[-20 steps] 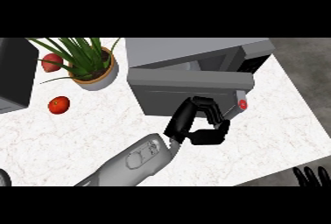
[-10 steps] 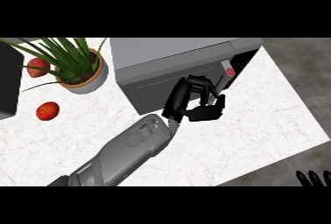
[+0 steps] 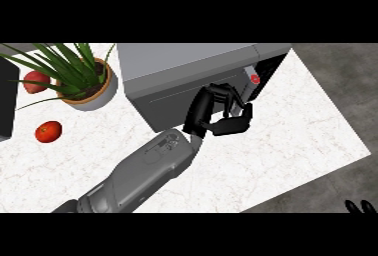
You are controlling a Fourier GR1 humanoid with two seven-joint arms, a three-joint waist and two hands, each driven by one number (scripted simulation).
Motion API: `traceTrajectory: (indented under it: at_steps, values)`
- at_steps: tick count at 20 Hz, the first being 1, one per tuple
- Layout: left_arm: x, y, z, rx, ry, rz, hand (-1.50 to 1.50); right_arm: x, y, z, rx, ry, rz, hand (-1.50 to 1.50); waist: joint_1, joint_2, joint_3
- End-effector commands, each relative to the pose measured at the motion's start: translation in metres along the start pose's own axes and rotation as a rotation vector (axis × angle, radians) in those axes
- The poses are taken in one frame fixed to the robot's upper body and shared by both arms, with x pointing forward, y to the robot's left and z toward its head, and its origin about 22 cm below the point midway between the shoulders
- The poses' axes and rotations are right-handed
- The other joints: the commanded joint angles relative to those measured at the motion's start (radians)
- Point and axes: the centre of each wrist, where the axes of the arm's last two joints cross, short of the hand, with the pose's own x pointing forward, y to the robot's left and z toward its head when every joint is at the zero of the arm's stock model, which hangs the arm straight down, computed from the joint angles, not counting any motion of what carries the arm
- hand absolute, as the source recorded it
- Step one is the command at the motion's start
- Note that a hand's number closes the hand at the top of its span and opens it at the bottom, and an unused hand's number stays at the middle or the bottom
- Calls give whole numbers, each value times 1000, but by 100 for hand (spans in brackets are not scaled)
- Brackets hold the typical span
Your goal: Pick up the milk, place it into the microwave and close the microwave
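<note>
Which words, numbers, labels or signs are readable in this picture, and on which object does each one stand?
No text can be read anywhere.
Microwave: a red round mark on a white part at its front right edge; it is too small to tell whether it bears any sign.
Left hand, in front of the microwave: no marking.
Potted plant, tomato, red fruit behind the leaves: no labels.

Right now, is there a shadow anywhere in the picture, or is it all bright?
Head view: the white counter is evenly bright, no glare; the darkest patch is the black control panel at the microwave's right side; the plant's leaves are sharp, not blurry; the black left hand shows little detail against the grey door.
</note>
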Motion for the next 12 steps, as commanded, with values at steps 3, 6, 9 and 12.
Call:
traceTrajectory:
  at_steps: [3,6,9,12]
  values:
    - [9,3,-19,22,-19,-6,150,8,1,-2,37,-3,-29,-150,-26,15,2]
    - [6,3,-19,18,-19,-4,150,13,2,-8,63,-18,-22,-150,-29,15,1]
    - [7,3,-21,28,-22,-3,150,20,-3,-12,63,-46,4,-150,-35,17,3]
    - [7,5,-23,36,-37,4,150,22,2,-11,67,-43,-13,-150,-36,17,1]
